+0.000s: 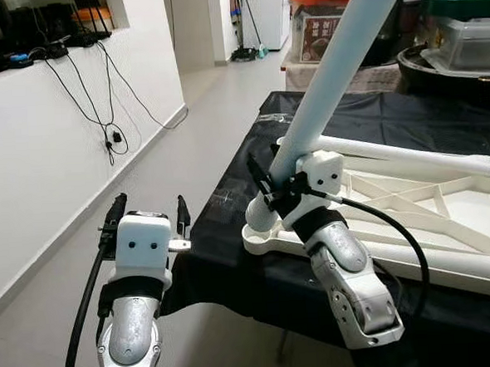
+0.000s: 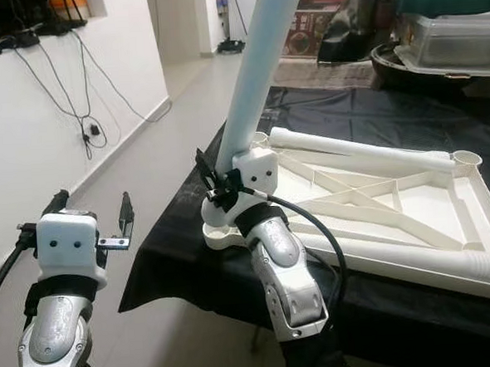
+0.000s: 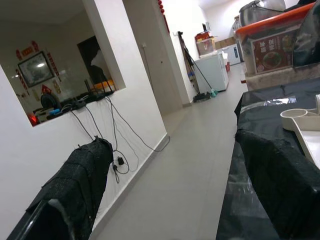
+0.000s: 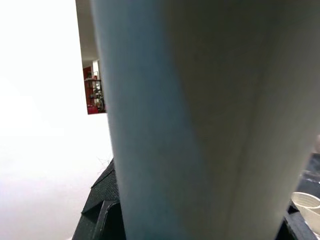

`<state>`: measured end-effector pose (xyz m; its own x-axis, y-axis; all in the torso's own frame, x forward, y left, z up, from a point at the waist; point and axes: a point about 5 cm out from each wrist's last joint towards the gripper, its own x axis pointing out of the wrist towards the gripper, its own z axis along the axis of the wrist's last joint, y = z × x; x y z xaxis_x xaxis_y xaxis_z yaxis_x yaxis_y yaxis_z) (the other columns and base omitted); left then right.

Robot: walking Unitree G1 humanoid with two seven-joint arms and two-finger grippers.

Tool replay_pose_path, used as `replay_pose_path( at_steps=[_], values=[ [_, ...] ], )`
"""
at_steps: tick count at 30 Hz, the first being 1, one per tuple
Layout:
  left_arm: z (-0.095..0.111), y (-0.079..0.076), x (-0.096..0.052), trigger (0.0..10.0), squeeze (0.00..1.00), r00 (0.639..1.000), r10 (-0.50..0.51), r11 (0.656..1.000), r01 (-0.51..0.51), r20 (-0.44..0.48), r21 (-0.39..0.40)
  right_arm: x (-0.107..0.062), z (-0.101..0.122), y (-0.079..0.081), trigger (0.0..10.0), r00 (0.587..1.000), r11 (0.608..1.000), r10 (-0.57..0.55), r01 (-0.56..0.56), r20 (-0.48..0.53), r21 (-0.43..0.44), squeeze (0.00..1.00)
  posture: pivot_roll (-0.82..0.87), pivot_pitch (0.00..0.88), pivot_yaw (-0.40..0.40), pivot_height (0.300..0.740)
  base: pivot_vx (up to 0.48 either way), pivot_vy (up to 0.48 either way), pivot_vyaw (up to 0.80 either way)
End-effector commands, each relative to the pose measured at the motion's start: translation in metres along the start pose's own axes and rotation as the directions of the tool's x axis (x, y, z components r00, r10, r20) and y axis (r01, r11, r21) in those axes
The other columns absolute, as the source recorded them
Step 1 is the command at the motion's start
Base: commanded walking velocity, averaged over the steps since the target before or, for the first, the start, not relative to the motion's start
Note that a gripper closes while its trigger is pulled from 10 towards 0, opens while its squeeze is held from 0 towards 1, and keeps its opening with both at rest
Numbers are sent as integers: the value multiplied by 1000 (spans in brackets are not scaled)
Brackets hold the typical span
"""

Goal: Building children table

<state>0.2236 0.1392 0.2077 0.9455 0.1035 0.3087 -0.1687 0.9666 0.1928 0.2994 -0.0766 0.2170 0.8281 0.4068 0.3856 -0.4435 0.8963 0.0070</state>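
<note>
- Right pincer (image 1: 272, 192): clamped on white table leg (image 1: 337, 61), leg tilted, lower end at corner socket of upturned tabletop (image 1: 413, 215).
- Tabletop: on black-covered counter (image 1: 229, 193), near its left front corner.
- Left pincer (image 1: 147, 214): fingers apart, holding nothing, over floor beside counter's left edge.

My head views are evenly lit and sharp, with soft indoor light and only faint shadows under the black cloth (image 1: 234, 276) at 6 o'clock. My right wrist view is blown out white from 9 to 11 o'clock, and the leg (image 4: 200, 120) sits too close, blurred. My left wrist view blurs my near fingers (image 3: 80, 185).
</note>
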Motion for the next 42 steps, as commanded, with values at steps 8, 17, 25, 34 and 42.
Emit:
replay_pose_path(
  at_steps=[8, 17, 25, 34, 42],
  values=[
    [-3, -2, -1, 10000, 0, 1000, -21, 999, 21, -4, 33, 3, 2, 2, 10000, 1000, 1000, 5, -6, 12, 5, 0, 2, 0, 5, 740, 0, 0, 0],
    [-5, -3, -3, 10000, 0, 1000, -27, 999, 27, -9, 34, 1, 1, 2, 10000, 1000, 1000, 1, -1, 11, 6, 0, 0, 0, 13, 740, 0, 0, 0],
    [-6, -3, -3, 10000, 0, 999, -31, 999, 32, -9, 43, 2, 1, 2, 10000, 1000, 1000, 4, -4, 12, 3, 0, -1, 0, 14, 740, 0, 0, 0],
    [-7, -4, -4, 10000, 0, 999, -38, 999, 39, -11, 38, 2, 1, 2, 10000, 1000, 1000, 4, -4, 12, 2, 0, -3, 0, 16, 740, 0, 0, 0],
    [-7, -4, -4, 10000, 0, 999, -45, 997, 45, -11, 58, 2, 1, 3, 10000, 1000, 1000, 7, -7, 11, 3, 0, -4, 0, 15, 740, 0, 0, 0]
  ],
)
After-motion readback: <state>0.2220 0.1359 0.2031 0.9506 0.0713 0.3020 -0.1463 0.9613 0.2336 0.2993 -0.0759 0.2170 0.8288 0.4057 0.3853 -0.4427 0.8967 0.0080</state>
